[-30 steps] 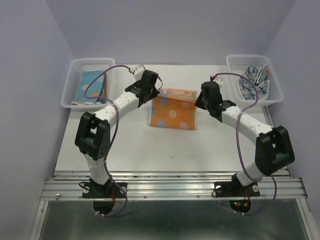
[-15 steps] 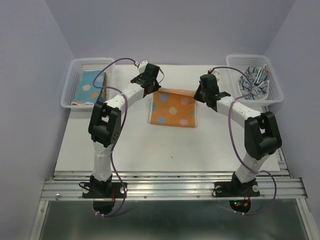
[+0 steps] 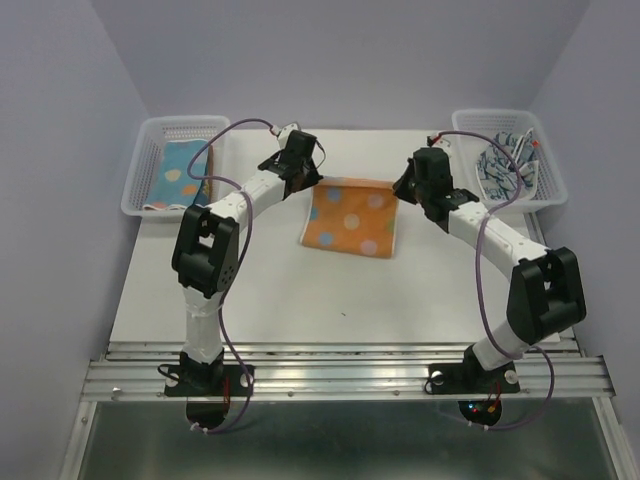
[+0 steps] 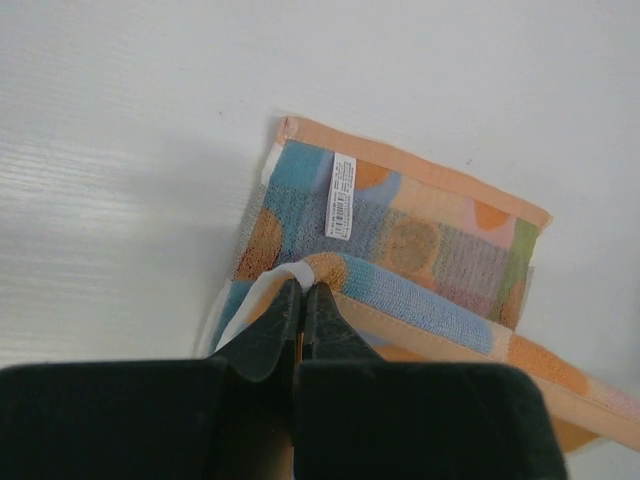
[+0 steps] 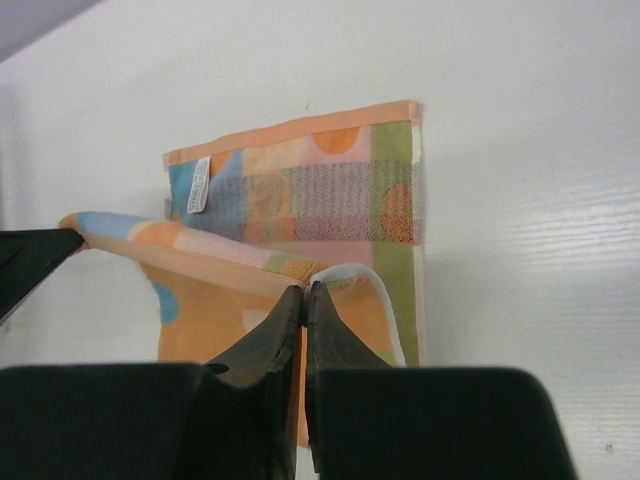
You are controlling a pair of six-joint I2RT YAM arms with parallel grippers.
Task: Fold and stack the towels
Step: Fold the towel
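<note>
An orange towel (image 3: 350,222) with pale dots lies in the middle of the white table, and its far edge is lifted. My left gripper (image 3: 309,183) is shut on that edge's left corner, and my right gripper (image 3: 398,190) is shut on its right corner. The left wrist view shows the black fingertips (image 4: 302,288) pinching a folded corner above the towel's (image 4: 430,240) underside, which has a white label. From the right wrist, the jaws (image 5: 304,290) pinch the other corner, and the held edge stretches left over the towel (image 5: 300,190).
A white mesh basket (image 3: 140,170) at the back left holds a blue towel (image 3: 183,170) with coloured dots. Another basket (image 3: 553,175) at the back right holds a crumpled blue-white patterned towel (image 3: 505,165). Grey walls close in both sides.
Both grippers have carried the towel's lifted far edge back towards the far side of the table. Both arms' elbows have shifted. The grips have stayed shut.
</note>
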